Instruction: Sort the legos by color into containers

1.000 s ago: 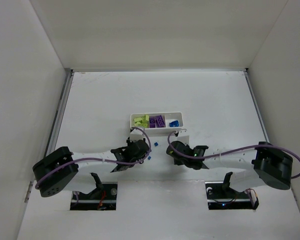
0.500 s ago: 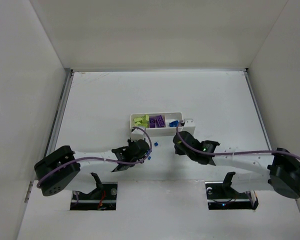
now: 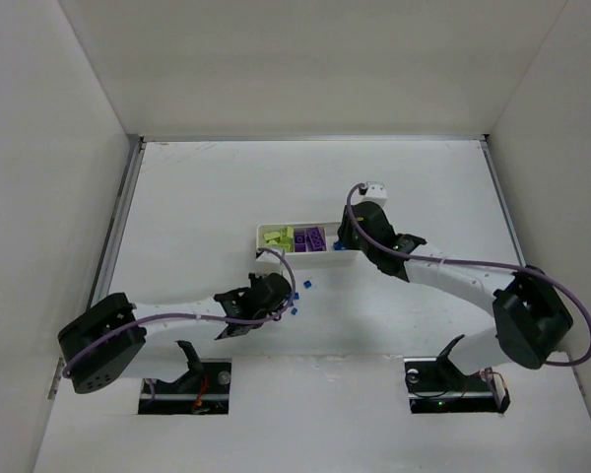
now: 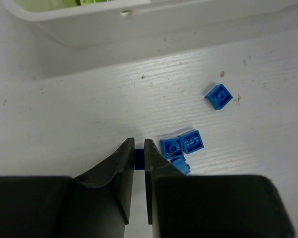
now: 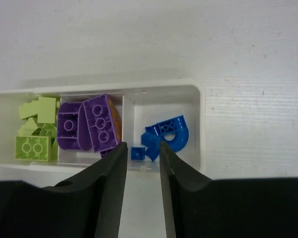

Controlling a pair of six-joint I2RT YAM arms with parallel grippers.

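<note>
While left claw (image 4: 138, 145) clamps a blue brick (image 4: 138, 158), right claw (image 5: 142, 147) gapes over tray (image 5: 200, 116)

The bricks (image 5: 99, 124) are glossy plastic, the tray (image 5: 200, 124) smooth white plastic, the bench (image 4: 64, 109) matt, finely grained white, the left pincer (image 4: 138, 144) matt black.

Between fingers (image 4: 123, 166), half-hidden blue brick (image 4: 138, 157)

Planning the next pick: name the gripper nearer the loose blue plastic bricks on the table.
Left. The left gripper sits beside the loose blue plastic bricks, pinching one; the right gripper hovers over the white three-compartment tray.
</note>
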